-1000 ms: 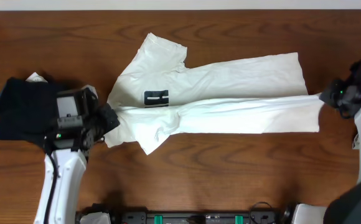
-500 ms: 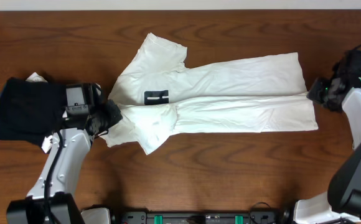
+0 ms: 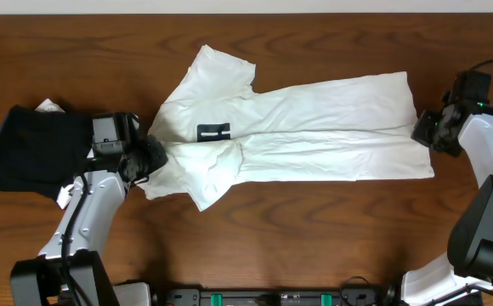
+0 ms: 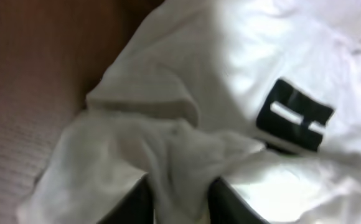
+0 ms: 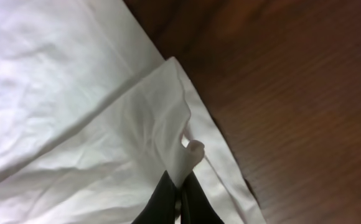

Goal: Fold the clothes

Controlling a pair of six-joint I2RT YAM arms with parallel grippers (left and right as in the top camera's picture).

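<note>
The dark brown wooden surface [image 3: 314,221] carries a wrinkled white cloth T-shirt [image 3: 314,127] — a dark folded garment [image 3: 34,153] lies to its left.

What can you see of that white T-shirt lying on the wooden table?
The thin, wrinkled white short-sleeved T-shirt lies flat on the brown wooden table, neck end left, hem right. Its near side is folded over lengthwise, leaving a long edge across the middle. Sleeves stick out at the top and bottom left. A small dark label with white marks shows near the neck. The right jaws are pinched shut on a hem corner; bunched cloth at the neck end sits between the left jaws.
</note>
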